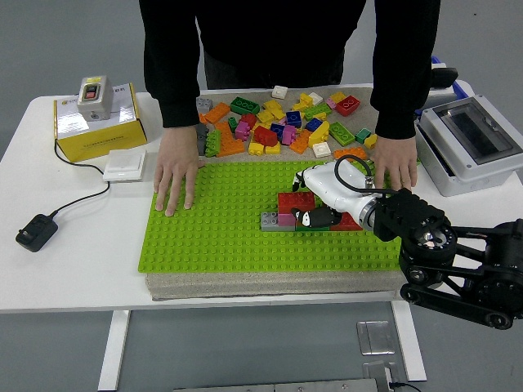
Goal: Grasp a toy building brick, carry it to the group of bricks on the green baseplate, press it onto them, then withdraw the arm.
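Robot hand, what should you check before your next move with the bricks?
1. Right hand over the group of bricks on the green baseplate: ok.
2. New brick pressed fully down: cannot tell, the hand hides it.
3. Fingers let go of the brick: cannot tell.
4. Baseplate held steady: ok, a person's hands and lie flat at its far edge.
5. Way back to the right clear: cannot tell; one person's hand is close beside the arm.
6. Loose brick pile out of the way: ok.
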Robot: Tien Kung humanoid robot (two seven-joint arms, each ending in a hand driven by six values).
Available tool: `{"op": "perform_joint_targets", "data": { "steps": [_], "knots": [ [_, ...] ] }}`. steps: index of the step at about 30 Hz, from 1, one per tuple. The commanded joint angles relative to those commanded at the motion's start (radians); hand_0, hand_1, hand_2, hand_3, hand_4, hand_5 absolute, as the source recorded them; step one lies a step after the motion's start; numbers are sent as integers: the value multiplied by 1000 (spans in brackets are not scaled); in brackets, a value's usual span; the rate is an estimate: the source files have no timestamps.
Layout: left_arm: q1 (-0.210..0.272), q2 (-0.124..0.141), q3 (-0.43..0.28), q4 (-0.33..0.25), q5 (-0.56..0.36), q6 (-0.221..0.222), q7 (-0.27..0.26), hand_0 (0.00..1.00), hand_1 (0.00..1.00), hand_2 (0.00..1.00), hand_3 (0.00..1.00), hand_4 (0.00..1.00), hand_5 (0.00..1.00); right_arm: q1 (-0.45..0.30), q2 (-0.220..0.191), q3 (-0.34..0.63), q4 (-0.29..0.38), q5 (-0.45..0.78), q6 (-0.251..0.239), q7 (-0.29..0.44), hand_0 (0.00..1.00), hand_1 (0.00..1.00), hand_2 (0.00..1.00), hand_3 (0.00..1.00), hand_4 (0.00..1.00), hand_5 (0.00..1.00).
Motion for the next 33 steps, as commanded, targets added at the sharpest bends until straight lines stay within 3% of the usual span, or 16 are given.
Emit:
{"op": "perform_joint_targets", "data": {
  "steps": [17,24,25,31,32,33],
  "knots": [
    [3,-1,1,0,-3,0,0,634,608,445,585,130,619,-7,-76,34,83,12,-18,15,2,123,720,737,655,464],
    [4,-1,3,0,-7,1,-1,634,607,444,584,128,621,-16,-85,24,95,8,-28,15,2,125,723,726,638,485],
    [4,-1,3,0,-7,1,-1,632,605,443,585,127,623,-17,-85,23,95,8,-28,14,2,125,698,697,6,433],
    [5,-1,4,0,-9,1,-2,632,605,443,585,127,623,-22,-88,17,99,2,-29,13,2,125,698,697,6,433],
    [5,-2,4,0,-9,1,-1,630,604,438,584,130,603,-23,-89,16,101,0,-28,13,2,122,686,672,2,347],
    [5,-2,3,0,-9,1,-1,630,604,438,584,130,603,-24,-90,16,103,-2,-28,12,2,122,686,672,2,347]
  ]
}}
